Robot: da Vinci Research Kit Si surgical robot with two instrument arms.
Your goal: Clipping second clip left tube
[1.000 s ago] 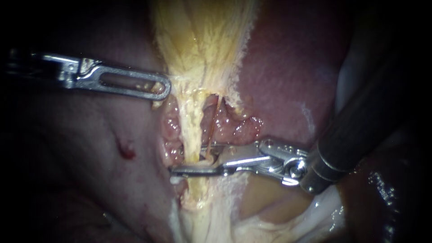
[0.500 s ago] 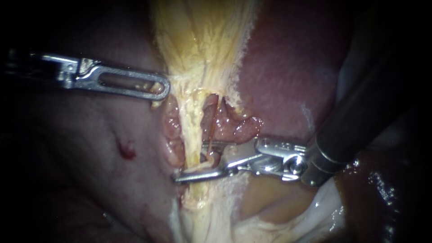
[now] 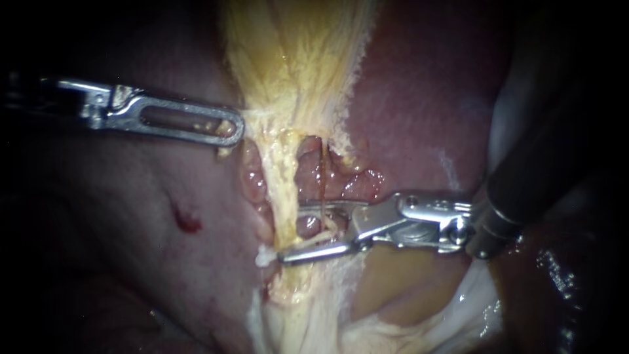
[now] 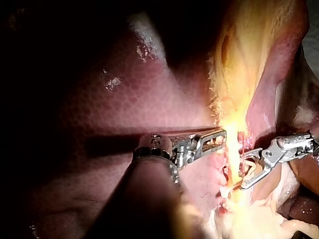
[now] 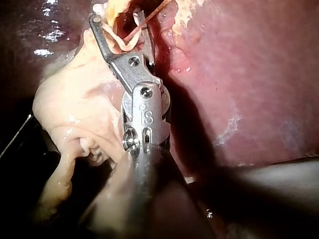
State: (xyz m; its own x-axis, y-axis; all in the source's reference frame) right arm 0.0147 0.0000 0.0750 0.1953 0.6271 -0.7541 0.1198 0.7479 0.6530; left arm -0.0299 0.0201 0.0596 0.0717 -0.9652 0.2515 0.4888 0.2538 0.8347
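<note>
Reaching in from the right of the frame, the right instrument had its jaws open around the left tube; a clear gap showed between them, the upper jaw lying across the pink hollow and the lower jaw crossing the tube lower down; nothing was clamped. The left tube ran as a pale yellow-white cord down the centre of the endoscope view, from the yellow fibrous tissue at the top to the pale tissue at the bottom; just to its right a thin reddish strand dropped down to the upper jaw. A small white bit sat at the tip of the lower jaw; what it was could not be told.

Over at upper left, the left instrument lay nearly level, its slotted jaws closed on the edge of the yellow fibrous tissue, with pale scraps showing through the slot near the tip; the liver filled the upper right, dark red.

From the left wrist camera, the left instrument met the bright yellow tissue, and the right instrument stood open just beyond it; from the right wrist camera, the right instrument showed a pale looped strand between its spread jaws.
</note>
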